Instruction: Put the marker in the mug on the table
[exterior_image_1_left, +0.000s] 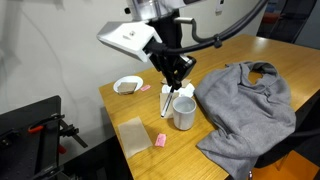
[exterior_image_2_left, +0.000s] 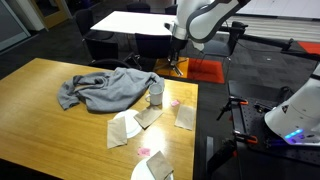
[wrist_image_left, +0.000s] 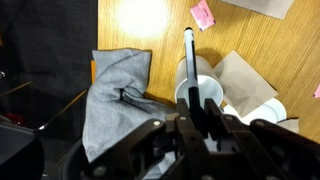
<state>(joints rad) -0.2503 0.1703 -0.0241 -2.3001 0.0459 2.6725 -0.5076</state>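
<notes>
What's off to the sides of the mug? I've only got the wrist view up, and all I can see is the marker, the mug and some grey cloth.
Observer: A white plate sits near a corner of the table, well apart from the mug.
Operator: How far does the cloth run?
Observer: The grey cloth is a big crumpled heap covering much of the tabletop, close beside the mug.
Operator: And my height with the marker?
Observer: Seen side-on, the gripper hangs well above the mug's rim, not down inside it.
</notes>
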